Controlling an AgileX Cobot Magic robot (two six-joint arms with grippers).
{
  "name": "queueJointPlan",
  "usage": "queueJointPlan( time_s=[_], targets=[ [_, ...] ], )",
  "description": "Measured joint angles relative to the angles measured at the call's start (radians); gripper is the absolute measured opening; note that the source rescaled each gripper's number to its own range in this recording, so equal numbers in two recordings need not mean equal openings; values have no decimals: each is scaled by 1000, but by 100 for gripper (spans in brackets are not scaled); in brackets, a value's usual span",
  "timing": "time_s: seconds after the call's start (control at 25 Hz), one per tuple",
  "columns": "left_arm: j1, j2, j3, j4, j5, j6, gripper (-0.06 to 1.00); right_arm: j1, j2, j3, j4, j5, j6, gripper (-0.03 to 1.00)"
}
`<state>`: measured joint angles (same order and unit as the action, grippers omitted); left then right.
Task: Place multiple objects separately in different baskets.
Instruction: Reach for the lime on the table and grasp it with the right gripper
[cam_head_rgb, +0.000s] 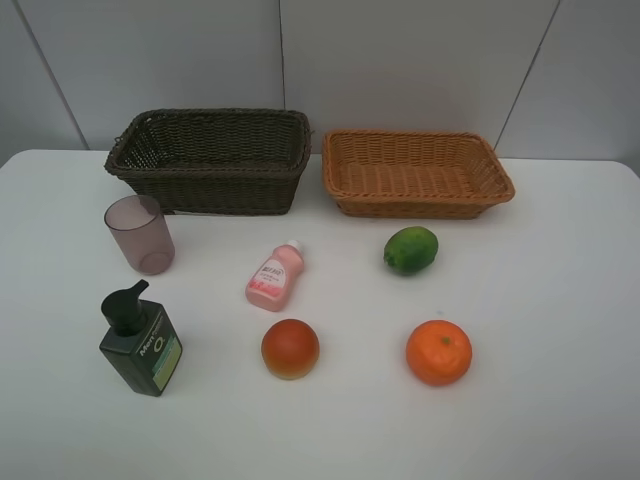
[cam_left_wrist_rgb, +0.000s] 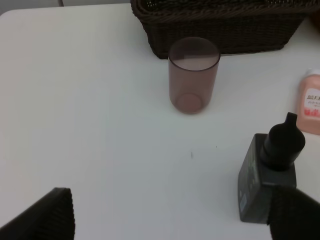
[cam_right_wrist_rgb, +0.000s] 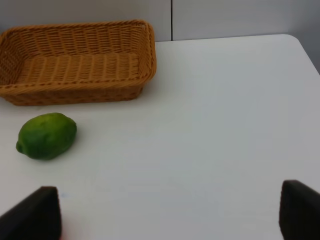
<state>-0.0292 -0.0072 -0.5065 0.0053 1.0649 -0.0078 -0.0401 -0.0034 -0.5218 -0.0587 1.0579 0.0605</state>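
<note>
On the white table a mauve cup (cam_head_rgb: 140, 233), a dark green pump bottle (cam_head_rgb: 140, 340), a pink bottle (cam_head_rgb: 274, 276) lying down, a red-yellow peach (cam_head_rgb: 290, 349), a lime (cam_head_rgb: 411, 250) and an orange (cam_head_rgb: 438, 352) stand apart in front of the baskets. The dark brown basket (cam_head_rgb: 210, 160) and the light orange basket (cam_head_rgb: 415, 172) are both empty. Neither arm shows in the high view. My left gripper (cam_left_wrist_rgb: 170, 220) is open and empty, near the pump bottle (cam_left_wrist_rgb: 267, 182) and short of the cup (cam_left_wrist_rgb: 193, 74). My right gripper (cam_right_wrist_rgb: 167, 215) is open and empty, short of the lime (cam_right_wrist_rgb: 46, 135).
The baskets sit side by side at the table's back edge, against a grey wall. The orange basket (cam_right_wrist_rgb: 75, 60) lies just beyond the lime in the right wrist view. White tabletop (cam_head_rgb: 560, 300) stretches right of the fruit.
</note>
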Motion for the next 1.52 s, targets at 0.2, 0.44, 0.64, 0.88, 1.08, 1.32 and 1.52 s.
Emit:
queueJointPlan(
  time_s=[0.2,0.44,0.64,0.88,1.08,1.32,1.52],
  targets=[
    [0,0,0,0,0,0,100,0,0,0,0,0,0,83],
    [0,0,0,0,0,0,100,0,0,0,0,0,0,83],
    [0,0,0,0,0,0,100,0,0,0,0,0,0,83],
    [0,0,0,0,0,0,100,0,0,0,0,0,0,83],
    [0,0,0,0,0,0,100,0,0,0,0,0,0,83],
    [0,0,0,0,0,0,100,0,0,0,0,0,0,83],
    [0,0,0,0,0,0,100,0,73,0,0,0,0,83]
  ],
)
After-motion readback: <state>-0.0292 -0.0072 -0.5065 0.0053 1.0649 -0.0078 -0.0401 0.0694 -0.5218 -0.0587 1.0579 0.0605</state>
